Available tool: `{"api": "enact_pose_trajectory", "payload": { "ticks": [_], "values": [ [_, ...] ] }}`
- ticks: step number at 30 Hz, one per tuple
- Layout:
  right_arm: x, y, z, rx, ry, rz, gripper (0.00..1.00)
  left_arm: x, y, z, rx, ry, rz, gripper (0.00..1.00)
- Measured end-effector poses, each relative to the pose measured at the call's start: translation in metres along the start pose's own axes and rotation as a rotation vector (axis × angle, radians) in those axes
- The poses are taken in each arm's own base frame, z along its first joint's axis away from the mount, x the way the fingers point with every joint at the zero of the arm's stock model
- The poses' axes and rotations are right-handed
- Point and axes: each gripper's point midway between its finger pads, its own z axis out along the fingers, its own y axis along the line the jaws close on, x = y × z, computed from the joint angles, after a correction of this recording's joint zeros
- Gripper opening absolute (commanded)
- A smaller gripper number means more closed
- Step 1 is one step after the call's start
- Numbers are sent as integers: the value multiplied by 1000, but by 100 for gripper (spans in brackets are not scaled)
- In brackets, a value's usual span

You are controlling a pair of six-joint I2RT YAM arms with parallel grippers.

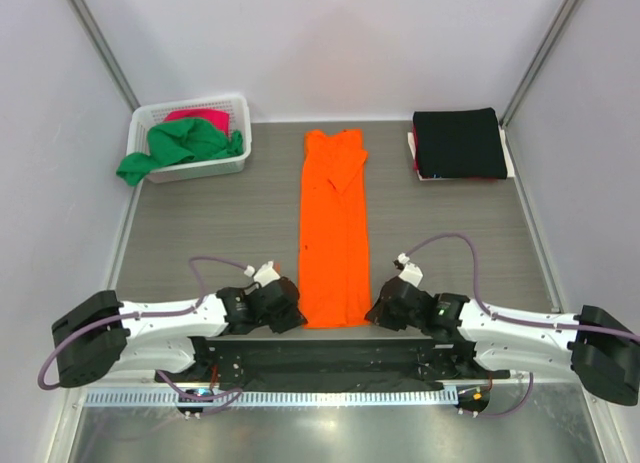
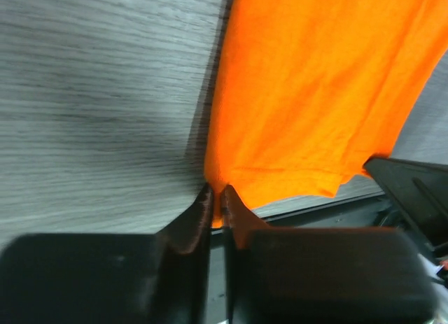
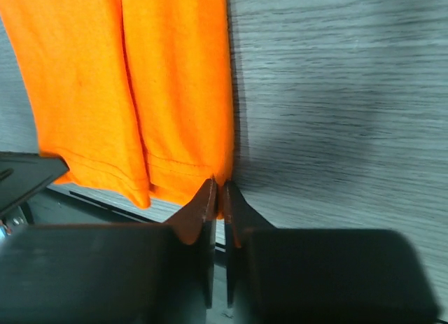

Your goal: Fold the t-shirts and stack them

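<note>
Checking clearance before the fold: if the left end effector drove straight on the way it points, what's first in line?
The orange t-shirt: the left end effector is shut on its near hem corner. Straight on likely means the table under that corner; the tilt is hard to judge.

Top view: looked down from high behind the near edge of the table (image 1: 200, 233), far enough to hold all of it.
Left wrist view: very near the table, facing forward past the left gripper (image 2: 217, 196) onto the orange t-shirt (image 2: 315, 93).
Right wrist view: equally near, past the right gripper (image 3: 218, 191).
Shared: all three showed the t-shirt's near hem.
</note>
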Motion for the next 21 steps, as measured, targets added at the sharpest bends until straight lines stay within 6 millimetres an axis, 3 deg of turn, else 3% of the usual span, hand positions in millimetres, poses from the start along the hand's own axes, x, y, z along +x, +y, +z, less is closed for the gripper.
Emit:
{"api": "enact_pose_trajectory", "payload": {
  "ticks": [1,7,12,15,21],
  "values": [
    [1,0,0,0,3,2,1,0,1,0,-4,0,2,0],
    [5,-2,-9,-2,25,29,1,9,1,-8,-10,1,43,0],
    [1,2,-30,12,20,36,1,11,-31,-37,24,-20,89,0],
    [-17,18,-45,20,-26,28,1,-3,-51,-53,39,-74,92,0],
    [-80,54,-65,60,-158,5,1,-52,-81,-76,9,-205,115,0]
  ]
}}
